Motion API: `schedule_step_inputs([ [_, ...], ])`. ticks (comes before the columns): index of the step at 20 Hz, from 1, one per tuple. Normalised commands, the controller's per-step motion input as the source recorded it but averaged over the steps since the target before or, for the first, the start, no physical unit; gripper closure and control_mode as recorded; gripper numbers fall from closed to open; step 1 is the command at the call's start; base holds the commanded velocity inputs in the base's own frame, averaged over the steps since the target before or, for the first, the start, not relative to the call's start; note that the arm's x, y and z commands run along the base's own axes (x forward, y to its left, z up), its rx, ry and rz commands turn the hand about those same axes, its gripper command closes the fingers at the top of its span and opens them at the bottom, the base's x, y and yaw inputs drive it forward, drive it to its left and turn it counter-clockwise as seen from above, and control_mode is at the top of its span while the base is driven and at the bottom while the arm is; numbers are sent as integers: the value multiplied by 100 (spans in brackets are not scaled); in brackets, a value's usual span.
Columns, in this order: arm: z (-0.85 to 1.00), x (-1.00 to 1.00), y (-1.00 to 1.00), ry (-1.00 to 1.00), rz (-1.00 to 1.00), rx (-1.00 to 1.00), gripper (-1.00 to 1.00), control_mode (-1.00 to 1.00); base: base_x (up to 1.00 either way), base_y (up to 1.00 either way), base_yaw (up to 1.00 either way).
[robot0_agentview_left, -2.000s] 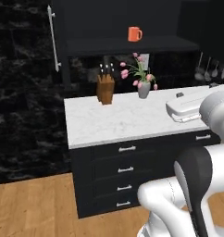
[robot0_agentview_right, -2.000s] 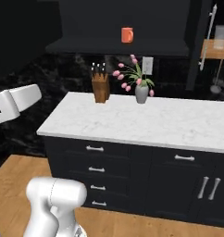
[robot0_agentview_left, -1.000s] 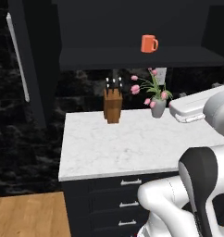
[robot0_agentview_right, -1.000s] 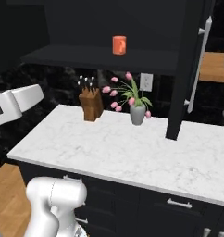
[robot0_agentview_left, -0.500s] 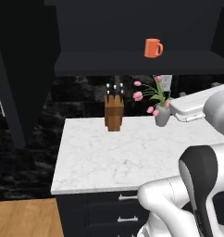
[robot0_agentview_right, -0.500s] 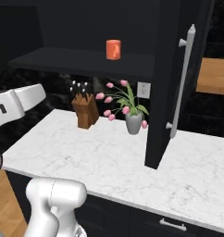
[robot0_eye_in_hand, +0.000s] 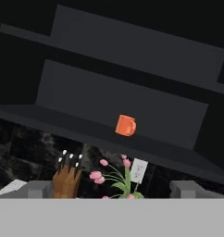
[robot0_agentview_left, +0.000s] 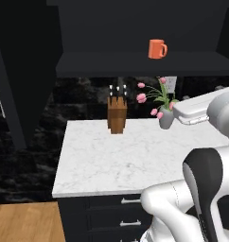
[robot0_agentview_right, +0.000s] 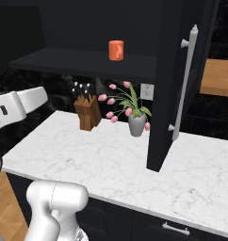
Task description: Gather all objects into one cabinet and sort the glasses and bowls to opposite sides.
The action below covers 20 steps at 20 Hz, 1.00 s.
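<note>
orange mug (robot0_agentview_left: 157,48) alone on cabinet (robot0_agentview_left: 135,64) shelf | knife block (robot0_agentview_left: 117,115), flower vase (robot0_agentview_right: 136,124) below | end effector state unclear

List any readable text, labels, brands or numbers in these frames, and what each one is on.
None can be read. The orange mug, the wooden knife block, the grey vase of pink tulips, the black cabinet and the marble counter are all plain, with no printing visible.
</note>
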Motion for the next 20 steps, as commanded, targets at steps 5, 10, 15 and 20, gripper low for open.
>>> schedule_step_inputs([
  [5,-10,27,-22,50,4,20,-100,-100,0,0,0],
  [10,17,-48,-38,6,19,22,-100,-100,0,0,0],
  [15,29,-62,-19,1,27,13,-100,-100,0,0,0],
  [20,18,14,20,18,2,-2,-100,-100,0,0,0],
])
